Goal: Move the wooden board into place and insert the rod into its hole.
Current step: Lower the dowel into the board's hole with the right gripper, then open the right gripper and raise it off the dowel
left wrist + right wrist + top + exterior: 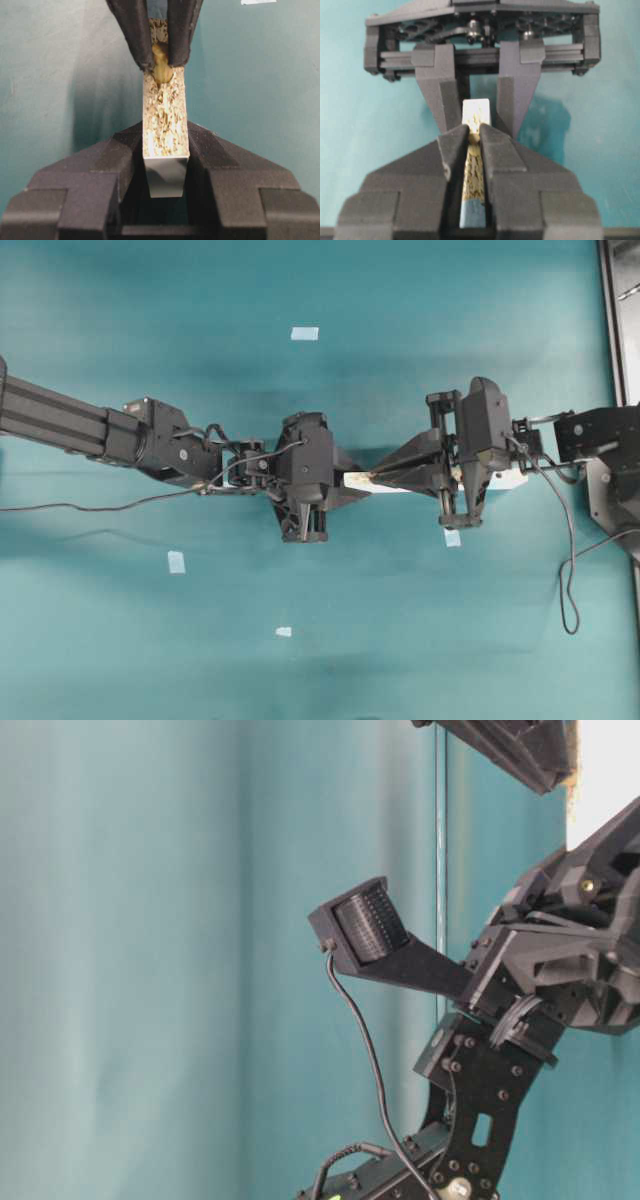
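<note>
A: Where's the wooden board (pixel 165 117)?

B: Clamped on edge between the left fingers (pixel 120 165), its far end running toward the right fingers (pixel 137 35).

A: And those?

B: Pressed together over the board's upper edge, pinching the rod (pixel 161 65), which sits at a notch in that edge. I can't tell whether it has gone into the hole.

A: Below them?

B: The teal surface (pixel 120 640).

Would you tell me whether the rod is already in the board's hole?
Partly in, it seems. In the left wrist view the rod stands at the hole in the wooden board, pinched by the right gripper; its depth cannot be told.
</note>
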`<state>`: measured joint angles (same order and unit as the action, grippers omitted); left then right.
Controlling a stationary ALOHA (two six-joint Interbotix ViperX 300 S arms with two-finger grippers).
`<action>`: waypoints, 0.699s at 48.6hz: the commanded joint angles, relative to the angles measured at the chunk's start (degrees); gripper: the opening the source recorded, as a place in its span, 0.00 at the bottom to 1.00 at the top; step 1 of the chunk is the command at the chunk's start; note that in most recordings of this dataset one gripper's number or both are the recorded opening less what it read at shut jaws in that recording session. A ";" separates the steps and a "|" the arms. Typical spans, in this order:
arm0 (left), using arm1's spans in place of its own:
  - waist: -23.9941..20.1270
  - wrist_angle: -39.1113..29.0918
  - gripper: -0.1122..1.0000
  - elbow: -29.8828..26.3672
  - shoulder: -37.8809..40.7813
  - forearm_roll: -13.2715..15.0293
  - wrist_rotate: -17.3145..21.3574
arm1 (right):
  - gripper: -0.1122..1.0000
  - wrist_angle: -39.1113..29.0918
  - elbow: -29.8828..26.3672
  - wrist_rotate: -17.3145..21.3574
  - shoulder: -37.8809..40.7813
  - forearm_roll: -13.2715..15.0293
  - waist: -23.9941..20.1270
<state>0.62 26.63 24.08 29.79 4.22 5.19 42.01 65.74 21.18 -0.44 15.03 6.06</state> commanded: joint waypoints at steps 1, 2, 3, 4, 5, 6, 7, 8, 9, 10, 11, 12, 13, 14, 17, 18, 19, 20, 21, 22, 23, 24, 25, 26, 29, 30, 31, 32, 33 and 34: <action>0.70 0.00 0.29 -0.53 -2.02 -0.18 -0.18 | 0.18 -3.87 -0.18 0.18 -1.67 0.09 -0.44; 0.70 0.00 0.29 -0.44 -2.02 -0.09 -0.18 | 0.18 -4.66 -0.26 0.18 -1.85 0.09 -0.44; 0.70 0.00 0.29 -0.53 -2.02 -0.09 -0.18 | 0.18 -5.45 -0.44 0.18 -2.02 0.18 -0.53; 0.70 0.00 0.29 -0.53 -2.02 -0.09 -0.18 | 0.18 -6.15 -0.62 0.26 -2.20 0.18 -0.62; 0.70 0.00 0.29 -0.53 -2.02 -0.18 -0.18 | 0.18 -7.03 -0.88 0.26 -2.46 0.18 -0.70; 0.70 0.00 0.29 -0.53 -2.02 -0.09 -0.18 | 0.18 -7.82 -1.23 0.26 -2.55 0.26 -0.88; 0.70 0.00 0.29 -0.53 -2.02 -0.18 -0.18 | 0.18 -8.53 -1.49 0.26 -2.55 0.26 -0.97; 0.70 0.00 0.29 -0.44 -2.02 -0.09 -0.18 | 0.18 -9.40 -1.76 0.26 -2.64 0.26 -1.05; 0.70 0.00 0.29 -0.44 -2.02 -0.09 -0.18 | 0.18 -10.20 -2.11 0.26 -2.64 0.35 -1.32; 0.70 0.00 0.29 -0.44 -2.02 -0.09 -0.18 | 0.18 -11.07 -2.46 0.35 -2.64 0.35 -1.49; 0.70 -0.09 0.29 -0.44 -2.02 -0.18 -0.18 | 0.18 -12.04 -2.81 0.35 -2.64 0.35 -1.67; 0.70 -0.09 0.29 -0.44 -2.02 -0.18 -0.18 | 0.18 -13.01 -3.16 0.35 -2.64 0.35 -1.93; 0.70 -0.18 0.29 -0.44 -2.02 -0.18 -0.18 | 0.18 -14.15 -3.52 0.35 -2.55 0.35 -2.29; 0.62 -0.18 0.29 -0.44 -2.02 -0.18 -0.18 | 0.18 -15.21 -3.96 0.35 -2.64 0.35 -2.55; 0.62 -0.35 0.29 -0.35 -2.02 -0.09 -0.18 | 0.18 -18.46 -5.10 0.44 -2.64 0.35 -3.43; 0.70 -0.44 0.29 -0.26 -2.02 -0.09 -0.18 | 0.18 -19.60 -5.36 0.44 -2.64 0.35 -3.78; 0.70 -0.53 0.29 -0.35 -2.02 -0.09 -0.18 | 0.18 -21.18 -5.89 0.53 -2.64 0.44 -4.22; 0.70 -0.62 0.29 -0.35 -2.02 -0.18 -0.18 | 0.18 -22.24 -6.24 0.53 -2.64 0.35 -4.48; 0.70 -0.70 0.29 -0.35 -2.02 -0.18 -0.18 | 0.18 -23.12 -6.50 0.53 -2.64 0.35 -4.83; 0.62 -0.79 0.29 -0.35 -2.02 -0.09 -0.18 | 0.18 -23.99 -6.77 0.62 -2.64 0.35 -5.01; 0.70 -0.88 0.29 -0.35 -2.02 -0.09 -0.18 | 0.18 -24.79 -6.94 0.62 -2.64 0.35 -5.19; 0.70 -0.88 0.29 -0.35 -2.02 -0.18 -0.18 | 0.18 -25.49 -7.21 0.70 -2.55 0.35 -5.45; 0.70 -0.97 0.29 -0.35 -2.11 -0.18 -0.18 | 0.18 -26.02 -7.29 0.79 -2.64 0.35 -5.62; 0.70 -1.05 0.29 -0.35 -2.11 -0.18 -0.18 | 0.18 -26.54 -7.29 0.88 -2.64 0.35 -5.80; 0.70 -1.05 0.29 -0.35 -2.11 -0.09 -0.18 | 0.18 -27.77 -7.38 1.49 -2.55 0.35 -6.06; 0.70 -1.05 0.29 -0.35 -2.20 -0.18 -0.18 | 0.18 -28.04 -7.29 1.76 -2.64 0.44 -6.06; 0.70 -1.05 0.29 -0.35 -2.20 -0.09 -0.18 | 0.18 -28.12 -7.21 2.11 -2.55 0.35 -6.15; 0.70 -1.05 0.29 -0.35 -2.20 -0.09 -0.18 | 0.18 -28.12 -7.21 2.37 -2.64 0.35 -6.15; 0.70 -1.05 0.29 -0.35 -2.20 -0.09 -0.18 | 0.18 -28.21 -7.12 2.72 -2.64 0.35 -6.15; 0.70 -1.05 0.29 -0.35 -2.20 -0.09 -0.18 | 0.18 -28.21 -7.03 3.08 -2.64 0.35 -6.15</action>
<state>0.88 25.75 24.08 29.36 4.13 5.10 15.82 58.18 23.38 -4.04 15.21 0.97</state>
